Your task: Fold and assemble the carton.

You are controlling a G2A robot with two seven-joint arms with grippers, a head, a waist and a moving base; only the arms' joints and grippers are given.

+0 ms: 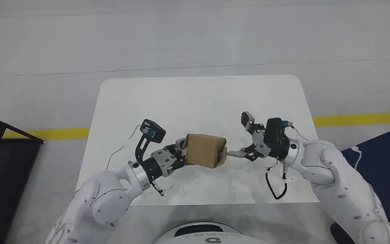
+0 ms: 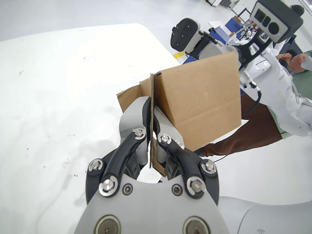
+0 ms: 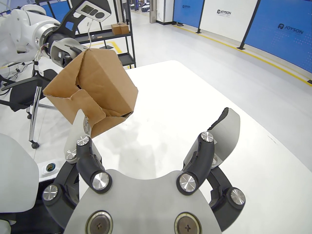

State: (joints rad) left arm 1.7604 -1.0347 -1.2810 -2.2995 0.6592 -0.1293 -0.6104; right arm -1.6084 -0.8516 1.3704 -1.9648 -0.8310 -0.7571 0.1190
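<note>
A brown carton (image 1: 204, 150) hangs above the near part of the white table (image 1: 183, 97), partly formed, with an end flap loose. My left gripper (image 2: 151, 113) is shut on a cardboard flap at the carton's (image 2: 202, 98) left end and holds it up. My right gripper (image 3: 153, 122) stands open on the other side of the carton (image 3: 97, 91). One of its fingers (image 3: 79, 122) lies against the loose end flap, while the other finger (image 3: 226, 120) is out in free air. From above, the right gripper (image 1: 239, 137) sits just right of the carton.
A black cable (image 1: 277, 186) loops beside the right arm near the table's front edge. A black rack (image 1: 12, 158) stands on the floor left of the table. A chair (image 3: 26, 88) stands on that side too.
</note>
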